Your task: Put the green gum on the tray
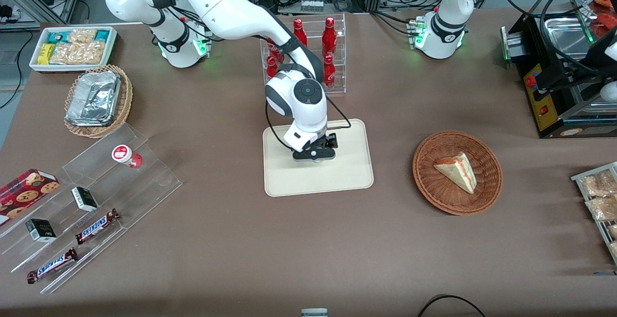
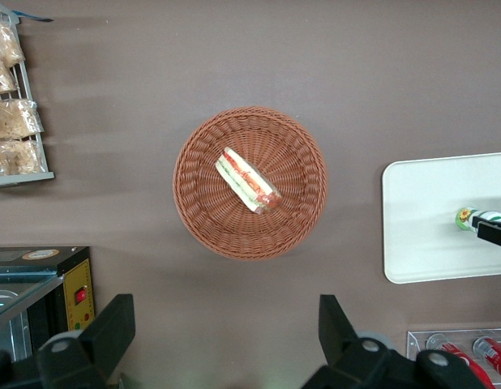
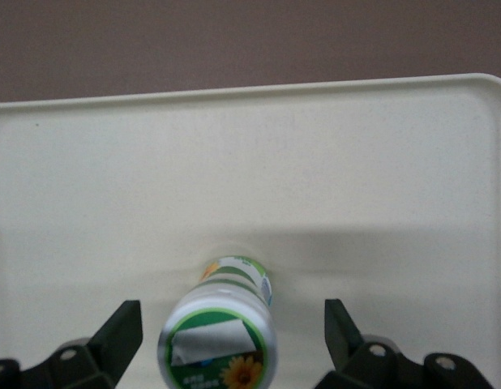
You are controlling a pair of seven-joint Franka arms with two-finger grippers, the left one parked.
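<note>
The green gum (image 3: 219, 339) is a white bottle with a green-rimmed lid and a sunflower mark. It stands upright on the cream tray (image 3: 315, 162). My right gripper (image 3: 232, 326) is open directly above it, one finger on each side with a clear gap to the bottle. In the front view the gripper (image 1: 314, 155) hangs over the middle of the tray (image 1: 347, 172) and hides the gum. The left wrist view shows the gum (image 2: 466, 218) on the tray (image 2: 429, 219).
A red-lidded bottle (image 1: 124, 154) stands on a clear stepped stand with candy bars toward the working arm's end. A wicker basket (image 1: 429, 182) with a sandwich lies toward the parked arm's end. A rack of red bottles (image 1: 329, 47) stands farther from the camera than the tray.
</note>
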